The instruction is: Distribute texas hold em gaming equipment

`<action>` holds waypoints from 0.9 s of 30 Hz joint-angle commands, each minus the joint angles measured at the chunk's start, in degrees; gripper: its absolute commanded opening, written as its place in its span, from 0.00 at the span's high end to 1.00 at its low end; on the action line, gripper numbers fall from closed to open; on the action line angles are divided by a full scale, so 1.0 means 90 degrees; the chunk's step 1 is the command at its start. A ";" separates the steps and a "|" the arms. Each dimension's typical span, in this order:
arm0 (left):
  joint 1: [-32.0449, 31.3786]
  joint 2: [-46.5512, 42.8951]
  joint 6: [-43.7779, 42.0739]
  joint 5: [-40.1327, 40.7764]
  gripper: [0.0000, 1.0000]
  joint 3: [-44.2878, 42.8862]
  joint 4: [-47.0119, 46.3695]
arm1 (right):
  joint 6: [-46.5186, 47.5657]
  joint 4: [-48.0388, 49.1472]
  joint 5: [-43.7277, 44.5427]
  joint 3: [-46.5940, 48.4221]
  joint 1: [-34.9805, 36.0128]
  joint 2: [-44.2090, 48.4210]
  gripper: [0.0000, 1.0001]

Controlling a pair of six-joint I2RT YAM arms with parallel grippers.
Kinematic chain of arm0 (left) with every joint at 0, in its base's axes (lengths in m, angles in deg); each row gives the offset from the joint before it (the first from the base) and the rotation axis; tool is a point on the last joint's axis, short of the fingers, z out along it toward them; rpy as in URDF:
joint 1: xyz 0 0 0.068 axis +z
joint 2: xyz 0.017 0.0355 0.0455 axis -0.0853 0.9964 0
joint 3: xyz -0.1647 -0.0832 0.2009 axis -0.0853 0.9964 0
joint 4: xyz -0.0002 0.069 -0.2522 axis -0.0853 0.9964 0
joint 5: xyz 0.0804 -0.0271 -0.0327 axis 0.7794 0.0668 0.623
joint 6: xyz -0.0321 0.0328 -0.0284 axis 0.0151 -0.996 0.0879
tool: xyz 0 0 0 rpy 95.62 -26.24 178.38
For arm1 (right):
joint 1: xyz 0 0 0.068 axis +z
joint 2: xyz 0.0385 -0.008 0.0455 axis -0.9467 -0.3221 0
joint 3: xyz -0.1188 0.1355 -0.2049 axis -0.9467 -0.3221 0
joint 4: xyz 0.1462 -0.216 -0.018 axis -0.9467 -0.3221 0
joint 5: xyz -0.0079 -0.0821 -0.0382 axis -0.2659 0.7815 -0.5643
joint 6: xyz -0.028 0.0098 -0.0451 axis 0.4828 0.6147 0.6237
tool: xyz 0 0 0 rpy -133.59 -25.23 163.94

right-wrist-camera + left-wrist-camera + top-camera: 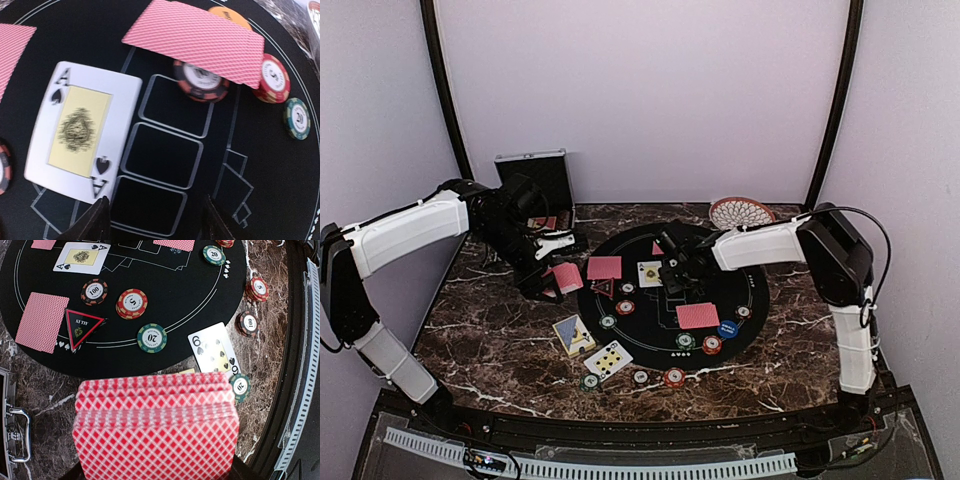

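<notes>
My left gripper point(548, 280) is shut on a deck of red-backed cards point(155, 435), held above the marble at the mat's left edge; the deck hides its fingers in the left wrist view. My right gripper point(672, 275) is open and empty, low over the black round mat point(650, 330), its fingertips point(92, 222) beside the face-up ace of spades point(82, 130). A red-backed card point(195, 42) lies partly over a chip point(200, 82). The red-edged triangle marker point(82, 327) lies next to a face-down card point(42, 321). Chips point(152, 338) and a face-up six point(214, 350) are spread about.
The silver case point(533, 190) stands open at the back left; its handle point(15, 435) shows near the deck. A woven dish point(741, 212) sits at the back right. A face-up card, a card box and several chips point(674, 376) lie along the mat's near edge.
</notes>
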 commanded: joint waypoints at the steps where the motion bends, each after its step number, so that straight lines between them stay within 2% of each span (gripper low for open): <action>1: 0.0034 -0.0096 0.0001 -0.0125 1.00 -0.0175 0.0113 | 0.0130 0.0049 -0.0015 -0.0279 -0.0342 0.0451 0.37; 6: 0.0034 -0.0094 -0.0014 -0.0107 1.00 -0.0166 0.0135 | 0.0069 0.0217 -0.0615 -0.0505 -0.0413 0.0895 0.35; 11: 0.0025 -0.0071 -0.0015 -0.0130 1.00 -0.0180 0.0148 | -0.0270 0.0212 -0.1513 -0.0354 -0.0740 0.0889 0.36; 15: 0.0028 -0.0116 -0.0025 -0.0110 1.00 -0.0185 0.0169 | -0.0597 0.0260 -0.2130 -0.0162 -0.1084 0.0738 0.47; 22: 0.0029 -0.0149 -0.0016 -0.0118 1.00 -0.0185 0.0179 | -0.0926 0.0208 -0.2634 0.0222 -0.1398 0.0195 0.72; 27: 0.0027 -0.0155 -0.0031 -0.0116 1.00 -0.0180 0.0175 | -0.0968 0.0213 -0.2715 0.0470 -0.1408 -0.0143 0.77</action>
